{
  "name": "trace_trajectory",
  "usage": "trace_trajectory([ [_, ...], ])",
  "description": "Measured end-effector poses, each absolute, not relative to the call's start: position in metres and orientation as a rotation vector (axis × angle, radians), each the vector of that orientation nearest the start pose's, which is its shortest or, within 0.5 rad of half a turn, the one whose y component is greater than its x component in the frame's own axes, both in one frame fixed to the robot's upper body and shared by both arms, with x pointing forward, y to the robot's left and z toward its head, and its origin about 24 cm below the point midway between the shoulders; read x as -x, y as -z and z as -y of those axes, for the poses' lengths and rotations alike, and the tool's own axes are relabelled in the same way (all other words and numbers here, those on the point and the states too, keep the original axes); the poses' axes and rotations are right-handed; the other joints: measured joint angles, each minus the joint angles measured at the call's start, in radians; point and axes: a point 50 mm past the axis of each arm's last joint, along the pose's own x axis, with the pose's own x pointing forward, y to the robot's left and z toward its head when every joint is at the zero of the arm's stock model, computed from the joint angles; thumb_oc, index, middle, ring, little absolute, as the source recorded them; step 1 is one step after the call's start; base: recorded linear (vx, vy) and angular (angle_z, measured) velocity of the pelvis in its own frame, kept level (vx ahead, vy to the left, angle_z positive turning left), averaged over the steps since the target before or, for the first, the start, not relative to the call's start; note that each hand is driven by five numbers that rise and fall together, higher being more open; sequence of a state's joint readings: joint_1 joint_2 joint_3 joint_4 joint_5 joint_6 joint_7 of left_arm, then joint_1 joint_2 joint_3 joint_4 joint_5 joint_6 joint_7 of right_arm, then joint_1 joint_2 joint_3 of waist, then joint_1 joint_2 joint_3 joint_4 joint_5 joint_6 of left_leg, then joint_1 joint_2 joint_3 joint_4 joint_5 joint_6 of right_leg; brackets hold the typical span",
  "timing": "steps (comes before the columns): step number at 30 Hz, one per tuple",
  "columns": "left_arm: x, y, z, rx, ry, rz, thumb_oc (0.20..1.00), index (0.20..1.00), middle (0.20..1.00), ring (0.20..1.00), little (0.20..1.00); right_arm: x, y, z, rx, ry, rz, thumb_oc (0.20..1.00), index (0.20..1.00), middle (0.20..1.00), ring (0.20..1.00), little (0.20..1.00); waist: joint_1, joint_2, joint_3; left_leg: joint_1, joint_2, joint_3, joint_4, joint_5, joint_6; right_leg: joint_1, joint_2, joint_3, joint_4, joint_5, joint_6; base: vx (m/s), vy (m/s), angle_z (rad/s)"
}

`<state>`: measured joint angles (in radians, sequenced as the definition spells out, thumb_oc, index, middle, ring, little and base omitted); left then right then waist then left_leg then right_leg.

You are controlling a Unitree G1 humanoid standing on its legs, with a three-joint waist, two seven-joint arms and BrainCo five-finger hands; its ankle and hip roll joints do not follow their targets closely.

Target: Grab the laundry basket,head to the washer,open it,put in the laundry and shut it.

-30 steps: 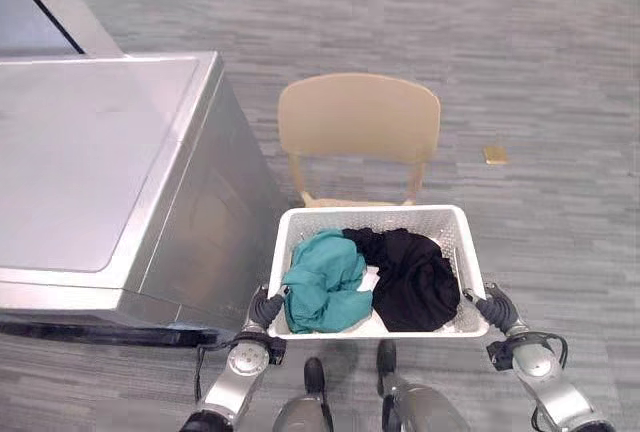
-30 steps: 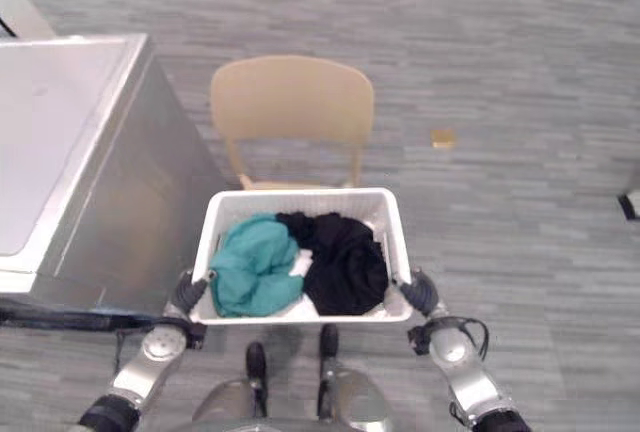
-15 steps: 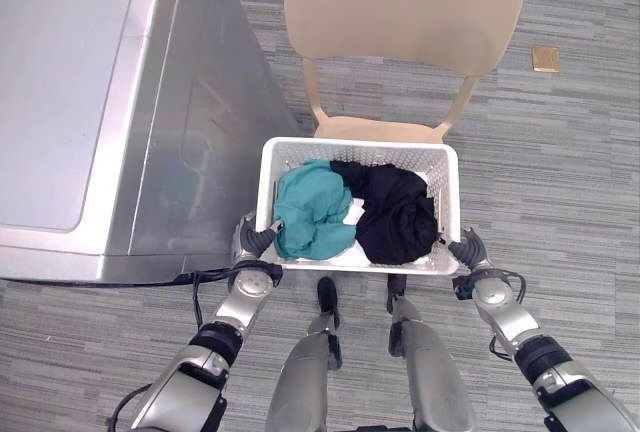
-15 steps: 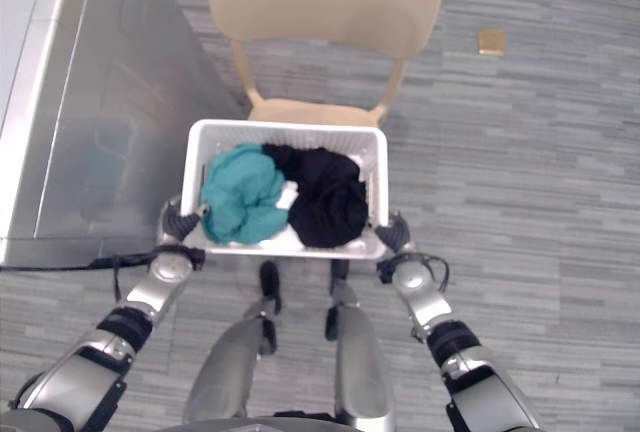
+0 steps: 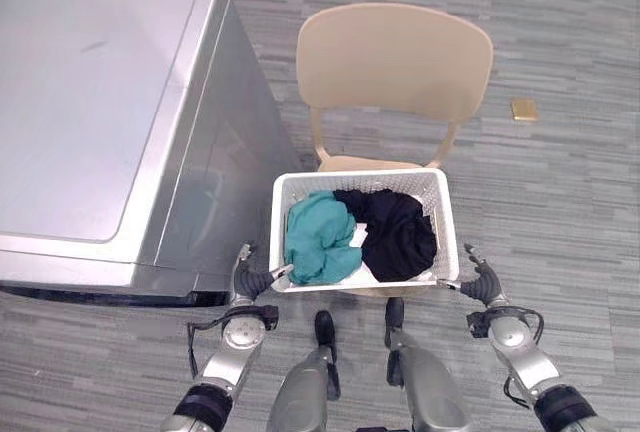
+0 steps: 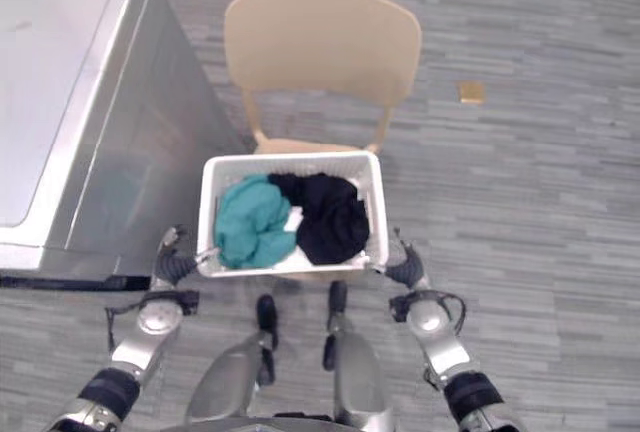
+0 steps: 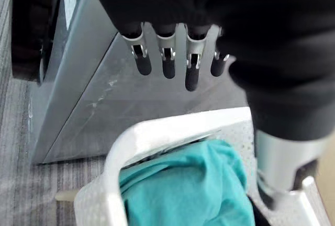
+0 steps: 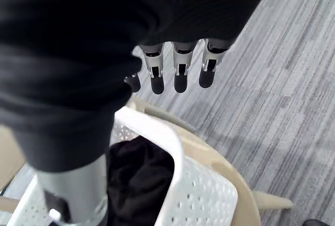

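Observation:
The white perforated laundry basket rests on the seat of a tan chair. Inside it lie a teal cloth on the left and a black cloth on the right. My left hand is at the basket's near left corner, and its fingers reach straight out above the rim, not curled round it. At the near right corner, my right hand likewise has its fingers straight past the rim. The silver washer stands to the left.
The washer's side wall runs close along the left of the chair and basket. A small tan object lies on the grey carpet to the right of the chair. Open floor stretches right of the chair and beyond it.
The camera has shifted. The basket has come down onto the chair seat, and both hands have loosened from its sides, their fingers now straight beside the near corners.

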<state>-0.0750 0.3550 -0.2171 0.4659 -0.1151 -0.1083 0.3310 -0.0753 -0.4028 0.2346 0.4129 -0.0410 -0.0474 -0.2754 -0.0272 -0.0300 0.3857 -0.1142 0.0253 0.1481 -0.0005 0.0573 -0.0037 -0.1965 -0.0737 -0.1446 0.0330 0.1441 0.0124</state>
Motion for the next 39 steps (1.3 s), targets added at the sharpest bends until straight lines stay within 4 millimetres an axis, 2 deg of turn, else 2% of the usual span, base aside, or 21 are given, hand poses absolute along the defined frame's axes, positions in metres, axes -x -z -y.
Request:
trace_trajectory([
  [5, -0.190, 0.056, -0.234, -0.323, -0.175, -0.423, 1.000, 1.000, 1.000, 1.000, 1.000, -0.216, 0.035, 0.253, 0.559, 0.129, -0.383, 1.000, 1.000, 1.000, 1.000, 1.000, 0.003, 0.011, -0.114, 0.086, 0.007, -0.023, -0.052, 0.002, -0.003, 0.103, 0.014, -0.028, -0.060, -0.006, -0.001, 0.06, -0.056, 0.13],
  [8, -0.159, 0.082, -0.242, -0.324, -0.151, -0.571, 1.000, 1.000, 1.000, 1.000, 1.000, -0.198, 0.057, 0.255, 0.562, 0.077, -0.492, 1.000, 1.000, 1.000, 1.000, 1.000, 0.010, 0.015, -0.164, 0.092, 0.011, -0.032, -0.056, -0.003, -0.006, 0.122, 0.019, -0.036, -0.078, -0.012, 0.002, 0.05, -0.055, 0.09],
  [14, -0.108, 0.133, -0.255, -0.320, -0.197, -0.930, 1.000, 1.000, 1.000, 1.000, 1.000, -0.172, 0.096, 0.256, 0.583, 0.007, -0.704, 1.000, 1.000, 1.000, 1.000, 1.000, 0.023, 0.034, -0.190, 0.122, 0.013, -0.060, -0.051, -0.010, -0.014, 0.187, 0.025, -0.060, -0.111, -0.014, 0.002, 0.01, -0.051, 0.14],
  [17, -0.089, 0.145, -0.255, -0.319, -0.210, -1.041, 1.000, 1.000, 1.000, 1.000, 1.000, -0.158, 0.111, 0.253, 0.586, -0.025, -0.786, 1.000, 1.000, 1.000, 1.000, 1.000, 0.040, 0.047, -0.197, 0.093, 0.016, -0.091, -0.033, -0.009, -0.017, 0.181, 0.031, -0.084, -0.108, -0.017, -0.003, -0.14, -0.028, 0.34],
  [19, -0.099, 0.143, -0.251, -0.321, -0.206, -1.005, 1.000, 1.000, 1.000, 1.000, 1.000, -0.156, 0.112, 0.256, 0.588, -0.012, -0.800, 1.000, 1.000, 1.000, 1.000, 1.000, 0.060, 0.069, -0.182, 0.010, 0.020, -0.137, 0.018, -0.012, -0.031, 0.139, 0.033, -0.125, -0.078, -0.026, -0.014, -0.25, 0.105, 0.62],
  [20, -0.106, 0.141, -0.249, -0.321, -0.203, -0.988, 1.000, 1.000, 1.000, 1.000, 1.000, -0.155, 0.112, 0.258, 0.592, -0.001, -0.803, 1.000, 1.000, 1.000, 1.000, 1.000, 0.060, 0.074, -0.179, -0.003, 0.025, -0.149, 0.015, -0.011, -0.057, 0.125, 0.021, -0.165, -0.067, -0.021, -0.020, -0.20, 0.234, 1.13],
  [21, -0.125, 0.136, -0.248, -0.318, -0.207, -0.938, 1.000, 1.000, 1.000, 1.000, 1.000, -0.154, 0.115, 0.256, 0.574, 0.011, -0.817, 1.000, 1.000, 1.000, 1.000, 1.000, 0.045, 0.036, -0.162, -0.017, 0.025, -0.064, 0.048, -0.047, -0.057, 0.120, -0.036, -0.234, -0.075, -0.016, -0.035, -0.05, 0.134, 1.18],
  [22, -0.130, 0.134, -0.248, -0.319, -0.206, -0.925, 1.000, 1.000, 1.000, 1.000, 1.000, -0.152, 0.117, 0.254, 0.568, 0.011, -0.828, 1.000, 1.000, 1.000, 1.000, 1.000, 0.044, 0.015, -0.162, -0.020, 0.032, -0.043, 0.077, -0.047, -0.061, 0.115, -0.063, -0.250, -0.072, -0.016, -0.037, -0.06, 0.200, 1.25],
  [24, -0.131, 0.135, -0.247, -0.315, -0.207, -0.925, 1.000, 1.000, 1.000, 1.000, 1.000, -0.156, 0.115, 0.253, 0.565, 0.016, -0.816, 1.000, 1.000, 1.000, 1.000, 1.000, 0.025, 0.001, -0.159, 0.014, 0.102, 0.056, 0.094, -0.050, -0.066, 0.133, -0.083, -0.288, -0.080, -0.031, -0.038, 0.02, 0.281, 0.78],
  [25, -0.136, 0.134, -0.243, -0.309, -0.204, -0.912, 1.000, 1.000, 1.000, 1.000, 1.000, -0.161, 0.114, 0.255, 0.566, 0.026, -0.810, 1.000, 1.000, 1.000, 1.000, 1.000, 0.017, 0.009, -0.160, 0.073, 0.177, 0.111, 0.082, -0.052, -0.092, 0.141, -0.093, -0.307, -0.081, -0.029, -0.023, 0.03, 0.320, 0.69],
  [27, -0.144, 0.133, -0.236, -0.303, -0.191, -0.895, 1.000, 1.000, 1.000, 1.000, 1.000, -0.158, 0.116, 0.257, 0.557, 0.057, -0.836, 1.000, 1.000, 1.000, 1.000, 1.000, -0.013, 0.027, -0.170, 0.139, 0.248, 0.206, 0.042, -0.040, -0.119, 0.175, -0.096, -0.369, -0.100, -0.016, 0.006, -0.02, 0.343, 0.83],
  [28, -0.153, 0.130, -0.232, -0.302, -0.177, -0.866, 1.000, 1.000, 1.000, 1.000, 1.000, -0.156, 0.117, 0.262, 0.560, 0.075, -0.848, 1.000, 1.000, 1.000, 1.000, 1.000, -0.019, 0.031, -0.173, 0.154, 0.251, 0.196, 0.030, -0.039, -0.121, 0.167, -0.104, -0.368, -0.097, -0.012, 0.017, 0.00, 0.485, 0.71],
  [30, -0.156, 0.130, -0.223, -0.308, -0.144, -0.847, 1.000, 1.000, 1.000, 1.000, 1.000, -0.155, 0.115, 0.268, 0.568, 0.094, -0.851, 1.000, 1.000, 1.000, 1.000, 1.000, -0.028, 0.060, -0.184, 0.169, 0.229, 0.183, 0.001, -0.025, -0.108, 0.150, -0.118, -0.373, -0.086, 0.009, 0.049, 0.00, 0.318, 0.35],
  [31, -0.163, 0.128, -0.220, -0.310, -0.135, -0.829, 1.000, 1.000, 1.000, 1.000, 1.000, -0.155, 0.115, 0.270, 0.545, 0.127, -0.853, 1.000, 1.000, 1.000, 1.000, 1.000, -0.027, 0.066, -0.191, 0.172, 0.205, 0.161, -0.019, -0.063, -0.151, 0.119, -0.141, -0.369, -0.049, 0.023, 0.069, -0.11, 0.437, 0.36],
  [32, -0.168, 0.124, -0.230, -0.338, -0.147, -0.812, 1.000, 1.000, 1.000, 1.000, 1.000, -0.149, 0.123, 0.253, 0.500, 0.097, -0.875, 1.000, 1.000, 1.000, 1.000, 1.000, -0.022, -0.020, -0.193, 0.147, 0.113, 0.151, 0.002, -0.078, -0.122, 0.081, -0.229, -0.308, -0.013, 0.036, 0.082, -0.11, 0.432, 0.29],
  [33, -0.166, 0.123, -0.236, -0.357, -0.155, -0.818, 1.000, 1.000, 1.000, 1.000, 1.000, -0.147, 0.127, 0.241, 0.467, 0.084, -0.880, 1.000, 1.000, 1.000, 1.000, 1.000, -0.015, -0.056, -0.193, 0.149, 0.078, 0.149, 0.015, -0.091, -0.100, 0.082, -0.265, -0.284, 0.000, 0.063, 0.098, -0.09, 0.544, 0.53],
  [34, -0.163, 0.125, -0.240, -0.366, -0.167, -0.841, 1.000, 1.000, 1.000, 1.000, 1.000, -0.143, 0.131, 0.225, 0.437, 0.037, -0.877, 1.000, 1.000, 1.000, 1.000, 1.000, -0.023, -0.051, -0.182, 0.138, 0.047, 0.109, 0.034, -0.110, -0.060, 0.040, -0.309, -0.147, 0.105, 0.077, 0.104, 0.02, 0.334, 0.41],
  [35, -0.164, 0.124, -0.241, -0.369, -0.173, -0.833, 1.000, 1.000, 1.000, 1.000, 1.000, -0.143, 0.132, 0.217, 0.423, 0.010, -0.875, 1.000, 1.000, 1.000, 1.000, 1.000, -0.023, -0.043, -0.180, 0.147, 0.037, 0.099, 0.026, -0.114, -0.038, 0.002, -0.280, -0.072, 0.181, -0.008, 0.116, 0.07, 0.454, 0.29],
  [36, -0.160, 0.124, -0.246, -0.375, -0.195, -0.842, 1.000, 1.000, 1.000, 1.000, 1.000, -0.149, 0.132, 0.208, 0.419, -0.029, -0.860, 1.000, 1.000, 1.000, 1.000, 1.000, -0.017, -0.027, -0.176, 0.155, 0.052, 0.099, 0.011, -0.110, -0.024, -0.032, -0.207, 0.013, 0.259, -0.097, 0.109, 0.09, 0.259, 0.21],
  [37, -0.153, 0.126, -0.253, -0.380, -0.216, -0.869, 1.000, 1.000, 1.000, 1.000, 1.000, -0.160, 0.125, 0.196, 0.434, -0.086, -0.799, 1.000, 1.000, 1.000, 1.000, 1.000, -0.027, 0.002, -0.166, 0.167, 0.073, 0.074, -0.032, -0.094, -0.014, -0.069, -0.058, 0.070, 0.363, -0.200, 0.082, 0.07, 0.165, 0.44],
  [39, -0.151, 0.127, -0.254, -0.388, -0.214, -0.882, 1.000, 1.000, 1.000, 1.000, 1.000, -0.167, 0.119, 0.192, 0.441, -0.106, -0.753, 1.000, 1.000, 1.000, 1.000, 1.000, -0.040, 0.001, -0.167, 0.170, 0.045, 0.042, -0.061, -0.074, -0.012, -0.070, 0.019, 0.037, 0.350, -0.224, 0.045, 0.05, 0.023, 0.81],
])
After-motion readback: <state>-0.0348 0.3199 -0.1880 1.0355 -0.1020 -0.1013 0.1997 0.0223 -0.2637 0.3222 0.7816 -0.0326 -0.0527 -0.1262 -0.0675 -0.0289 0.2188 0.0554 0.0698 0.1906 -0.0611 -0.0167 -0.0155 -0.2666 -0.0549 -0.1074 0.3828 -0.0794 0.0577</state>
